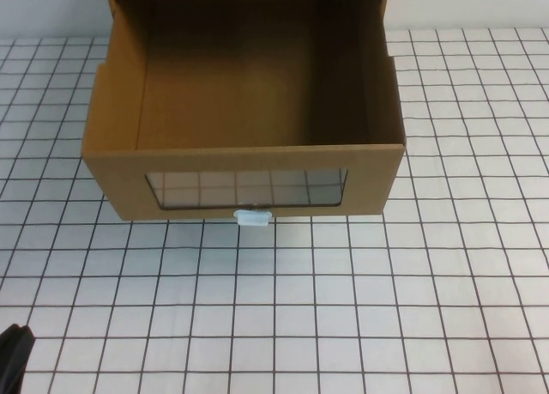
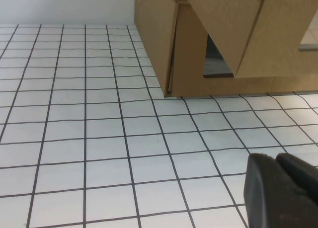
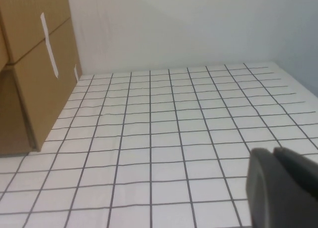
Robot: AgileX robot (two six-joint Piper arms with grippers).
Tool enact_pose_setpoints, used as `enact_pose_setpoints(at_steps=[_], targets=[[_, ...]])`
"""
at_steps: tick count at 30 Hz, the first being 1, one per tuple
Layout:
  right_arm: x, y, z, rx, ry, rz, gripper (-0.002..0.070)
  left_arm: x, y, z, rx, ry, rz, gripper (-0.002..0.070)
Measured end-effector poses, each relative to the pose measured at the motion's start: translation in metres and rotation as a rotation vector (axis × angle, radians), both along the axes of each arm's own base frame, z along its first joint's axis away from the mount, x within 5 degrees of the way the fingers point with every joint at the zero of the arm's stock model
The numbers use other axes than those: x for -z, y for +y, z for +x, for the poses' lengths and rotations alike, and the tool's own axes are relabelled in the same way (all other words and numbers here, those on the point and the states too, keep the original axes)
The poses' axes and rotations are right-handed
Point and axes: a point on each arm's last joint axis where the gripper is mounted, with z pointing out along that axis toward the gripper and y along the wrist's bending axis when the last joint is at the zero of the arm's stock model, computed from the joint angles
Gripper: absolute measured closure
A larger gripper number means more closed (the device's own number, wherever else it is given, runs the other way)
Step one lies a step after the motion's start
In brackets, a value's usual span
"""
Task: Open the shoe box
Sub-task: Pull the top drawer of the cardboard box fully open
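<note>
One cardboard shoe box (image 1: 249, 166) is sitting on one gridded table (image 1: 360, 325). It is showing one clear window (image 1: 247, 189) and one pale tab (image 1: 252, 216). Two grippers are hovering low over the table: left gripper (image 2: 283, 188), right gripper (image 3: 285, 188).

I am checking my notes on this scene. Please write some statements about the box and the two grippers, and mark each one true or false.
1. The box is open and nothing lies inside. True.
2. A pale tab sits just under the window in the front wall. True.
3. The left gripper grips the tab. False: it is at the near left edge of the table, far from the box.
4. The right gripper reaches into the box. False: it hovers over the table beside the box, jaws shut, holding nothing.
</note>
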Motion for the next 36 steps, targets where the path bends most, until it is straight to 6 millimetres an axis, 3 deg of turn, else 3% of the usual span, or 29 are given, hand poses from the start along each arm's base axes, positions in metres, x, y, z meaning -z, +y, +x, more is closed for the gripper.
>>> enact_pose_setpoints(at_steps=[12, 17, 26, 36], targets=[[-0.005, 0.003, 0.0, -0.036, -0.049, 0.055, 0.069, 0.0, 0.0, 0.0, 0.0, 0.0, 0.0, 0.0677], [-0.004, 0.006, 0.0, -0.066, -0.045, -0.027, 0.0689, 0.0, 0.0, 0.0, 0.0, 0.0, 0.0, 0.0677], [0.019, 0.01, -0.004, -0.119, 0.207, -0.085, 0.0689, 0.0, 0.0, 0.0, 0.0, 0.0, 0.0, 0.0677], [0.021, 0.01, -0.004, -0.124, 0.227, -0.086, 0.0689, 0.0, 0.0, 0.0, 0.0, 0.0, 0.0, 0.0677]])
